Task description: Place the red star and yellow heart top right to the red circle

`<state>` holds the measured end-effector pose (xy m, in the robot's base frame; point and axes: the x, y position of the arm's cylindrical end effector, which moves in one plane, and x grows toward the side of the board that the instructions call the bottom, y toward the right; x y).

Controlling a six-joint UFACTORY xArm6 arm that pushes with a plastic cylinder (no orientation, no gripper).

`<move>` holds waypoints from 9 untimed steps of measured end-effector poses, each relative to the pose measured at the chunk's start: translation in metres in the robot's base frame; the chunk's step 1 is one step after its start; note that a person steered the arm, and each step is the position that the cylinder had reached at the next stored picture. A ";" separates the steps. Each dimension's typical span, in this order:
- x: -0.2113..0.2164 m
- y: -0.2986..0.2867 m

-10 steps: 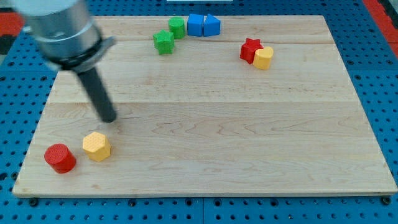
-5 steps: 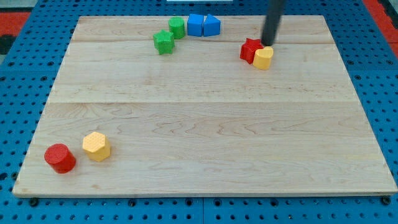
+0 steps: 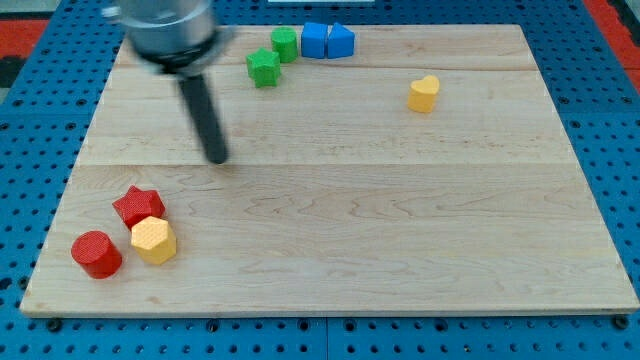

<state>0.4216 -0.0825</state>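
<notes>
The red circle (image 3: 96,253) lies at the board's bottom left. The red star (image 3: 138,205) sits just up and right of it, touching the yellow hexagon (image 3: 154,240). The yellow heart (image 3: 423,94) lies alone at the upper right of the board. My tip (image 3: 216,157) is moving over the board left of centre, above and to the right of the red star, apart from every block.
Two green blocks (image 3: 264,67) (image 3: 285,43) and two blue blocks (image 3: 315,41) (image 3: 340,41) cluster at the board's top edge (image 3: 420,28). The wooden board sits on a blue pegboard surface.
The red star has gone from beside the yellow heart to the bottom left, next to the red circle and yellow hexagon. My tip moved from the heart to left of centre.
</notes>
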 end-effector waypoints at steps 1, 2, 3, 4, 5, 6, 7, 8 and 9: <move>-0.004 0.135; -0.052 0.263; -0.086 0.282; -0.087 0.165; -0.087 0.048; -0.088 0.072; -0.124 0.090; -0.144 0.046; -0.072 0.001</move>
<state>0.3500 -0.0815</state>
